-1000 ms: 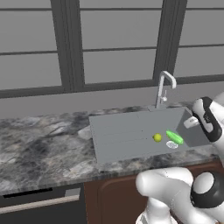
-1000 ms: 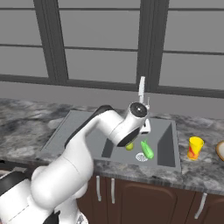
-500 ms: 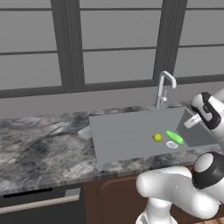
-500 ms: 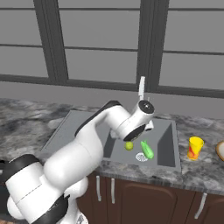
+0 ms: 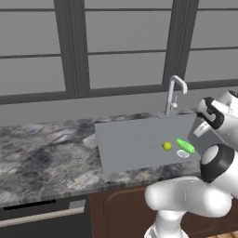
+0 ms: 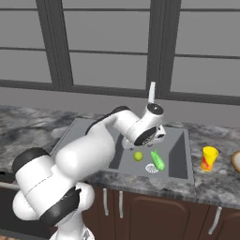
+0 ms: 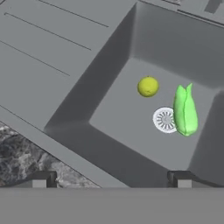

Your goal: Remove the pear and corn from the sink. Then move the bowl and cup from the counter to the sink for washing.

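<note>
The pear (image 7: pixel 148 86) and the corn (image 7: pixel 185 110) lie on the floor of the sink (image 7: pixel 57 48) basin, either side of the round drain (image 7: pixel 165 119). My gripper (image 7: pixel 111 179) hangs above the basin's near-left rim, open wide with nothing between its fingertips (image 7: pixel 41 179). From the right base camera the pear (image 6: pixel 138 156) and corn (image 6: pixel 157 160) sit just below my hand (image 6: pixel 149 131). The yellow cup (image 6: pixel 209 158) stands on the counter right of the sink (image 6: pixel 178 150), and the bowl (image 6: pixel 236 161) is cut off by the right edge. The left base camera shows the pear (image 5: pixel 167 146) and corn (image 5: pixel 185 146) side by side.
A chrome faucet (image 5: pixel 174 90) rises behind the basin. Marbled grey counter (image 5: pixel 46 153) stretches left of the drainboard (image 5: pixel 125 139). Windows run along the back wall. Dark cabinet fronts (image 6: pixel 154 211) sit below the counter.
My hand has swung a little to the right and now hangs over the basin. The pear, corn, cup and bowl have stayed put, and the gripper stays open.
</note>
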Controlling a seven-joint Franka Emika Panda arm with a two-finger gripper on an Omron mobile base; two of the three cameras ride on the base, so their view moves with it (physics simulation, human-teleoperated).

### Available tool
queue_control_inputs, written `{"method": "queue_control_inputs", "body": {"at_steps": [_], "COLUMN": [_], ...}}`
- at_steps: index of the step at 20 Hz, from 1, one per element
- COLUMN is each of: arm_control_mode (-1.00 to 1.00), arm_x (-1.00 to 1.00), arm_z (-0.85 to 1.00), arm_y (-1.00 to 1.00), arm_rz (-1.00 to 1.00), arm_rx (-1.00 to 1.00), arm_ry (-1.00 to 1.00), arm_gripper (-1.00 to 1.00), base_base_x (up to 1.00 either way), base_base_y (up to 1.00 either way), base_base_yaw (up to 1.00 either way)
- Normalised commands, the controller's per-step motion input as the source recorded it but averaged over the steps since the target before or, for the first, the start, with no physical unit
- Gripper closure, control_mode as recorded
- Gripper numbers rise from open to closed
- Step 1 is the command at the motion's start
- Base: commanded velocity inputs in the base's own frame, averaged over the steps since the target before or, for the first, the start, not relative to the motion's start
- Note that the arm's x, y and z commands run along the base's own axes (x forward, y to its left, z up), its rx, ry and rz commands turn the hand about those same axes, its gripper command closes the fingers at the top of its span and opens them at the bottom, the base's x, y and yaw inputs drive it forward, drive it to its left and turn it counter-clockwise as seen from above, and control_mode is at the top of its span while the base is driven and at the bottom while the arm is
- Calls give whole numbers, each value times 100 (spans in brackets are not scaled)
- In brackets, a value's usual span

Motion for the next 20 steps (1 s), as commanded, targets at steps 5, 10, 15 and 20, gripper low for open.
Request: {"method": "queue_control_inputs", "body": {"at_steps": [5,10,15,20], "arm_control_mode": [-100,-100,-100,-100], "arm_x": [4,5,8,14], "arm_z": [-34,-33,-30,-27], "arm_y": [0,0,-2,-7], "arm_rz": [0,0,0,0], "arm_rx": [-6,-8,-7,-3], "arm_ry": [0,0,0,0], "arm_gripper": [-100,-100,-100,-100], "base_base_x": [0,0,0,0], "base_base_y": [0,0,0,0], "base_base_yaw": [0,0,0,0]}}
